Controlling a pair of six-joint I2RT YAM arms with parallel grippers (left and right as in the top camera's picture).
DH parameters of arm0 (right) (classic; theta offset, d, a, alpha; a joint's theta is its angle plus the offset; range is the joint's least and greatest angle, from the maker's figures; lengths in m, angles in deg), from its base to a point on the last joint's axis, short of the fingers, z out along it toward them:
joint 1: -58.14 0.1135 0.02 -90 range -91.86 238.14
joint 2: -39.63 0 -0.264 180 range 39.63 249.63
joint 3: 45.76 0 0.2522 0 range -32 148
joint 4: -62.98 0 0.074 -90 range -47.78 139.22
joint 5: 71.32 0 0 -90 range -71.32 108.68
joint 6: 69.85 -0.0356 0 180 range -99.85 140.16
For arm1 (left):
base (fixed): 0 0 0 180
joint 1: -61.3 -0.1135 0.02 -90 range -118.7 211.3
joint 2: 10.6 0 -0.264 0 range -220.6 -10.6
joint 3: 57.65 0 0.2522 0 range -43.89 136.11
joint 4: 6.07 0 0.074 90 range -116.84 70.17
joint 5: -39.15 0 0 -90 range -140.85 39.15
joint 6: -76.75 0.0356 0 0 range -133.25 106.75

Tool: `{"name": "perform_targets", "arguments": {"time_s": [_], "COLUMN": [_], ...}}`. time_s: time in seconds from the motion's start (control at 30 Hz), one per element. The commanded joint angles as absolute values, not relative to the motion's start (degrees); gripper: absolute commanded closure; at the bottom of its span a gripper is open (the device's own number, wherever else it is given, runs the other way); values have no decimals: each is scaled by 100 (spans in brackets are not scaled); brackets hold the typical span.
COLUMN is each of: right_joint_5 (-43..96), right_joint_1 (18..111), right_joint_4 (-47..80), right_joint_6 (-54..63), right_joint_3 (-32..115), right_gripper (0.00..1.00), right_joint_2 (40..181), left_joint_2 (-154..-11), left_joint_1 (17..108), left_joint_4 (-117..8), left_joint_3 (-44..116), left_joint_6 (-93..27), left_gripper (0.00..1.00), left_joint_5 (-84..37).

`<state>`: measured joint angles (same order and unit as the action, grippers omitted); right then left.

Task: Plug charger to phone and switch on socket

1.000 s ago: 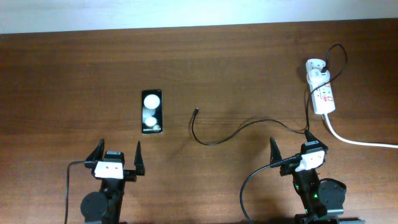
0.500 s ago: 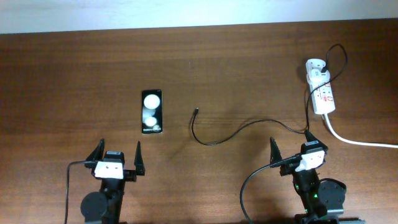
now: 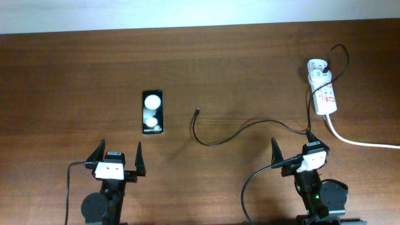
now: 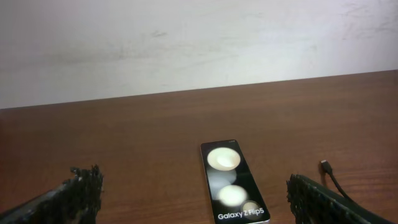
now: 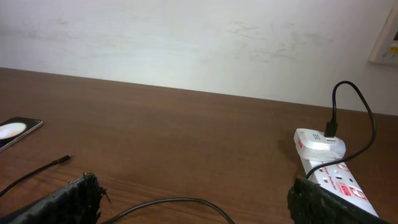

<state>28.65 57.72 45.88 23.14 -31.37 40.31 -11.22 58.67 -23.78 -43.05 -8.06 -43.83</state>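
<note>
The black phone [image 3: 152, 112] lies flat left of centre, lettering end toward me; it also shows in the left wrist view [image 4: 232, 184] and at the left edge of the right wrist view [image 5: 15, 130]. The charger's black cable [image 3: 237, 131] curves across the table, its plug tip [image 3: 197, 112] lying free right of the phone. Its white adapter [image 3: 317, 67] sits in the socket strip [image 3: 325, 94] at the far right. My left gripper [image 3: 117, 153] is open and empty, short of the phone. My right gripper [image 3: 292, 145] is open and empty over the cable, short of the socket [image 5: 339, 180].
A thick white cord [image 3: 359, 141] runs from the socket off the right edge. A pale wall [image 4: 186, 43] stands behind the table's far edge. Bare brown tabletop [image 3: 75, 81] lies around the phone.
</note>
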Motion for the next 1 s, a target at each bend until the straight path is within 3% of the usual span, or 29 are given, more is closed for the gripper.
{"name": "perform_targets", "arguments": {"time_s": [0.0,0.17,0.6,0.97], "right_joint_5": [2913,2913,2913,2913], "right_joint_1": [5776,5776,5776,5776], "right_joint_4": [4556,4556,4556,4556], "right_joint_6": [2266,2266,2266,2266], "right_joint_3": [-3168,-3168,-3168,-3168], "right_gripper": [1,1,1,1], "right_joint_2": [4058,4058,4058,4058], "left_joint_2": [-1089,-1096,-2136,-2154], "left_joint_1": [5891,5891,5891,5891], "left_joint_4": [-2382,-2011,-1987,-1991], "left_joint_3": [-4340,-4336,-3739,-3619], "left_joint_6": [-714,-765,-800,-800], "left_gripper": [1,1,1,1], "left_joint_5": [-4446,-3390,-3386,-3255]}}
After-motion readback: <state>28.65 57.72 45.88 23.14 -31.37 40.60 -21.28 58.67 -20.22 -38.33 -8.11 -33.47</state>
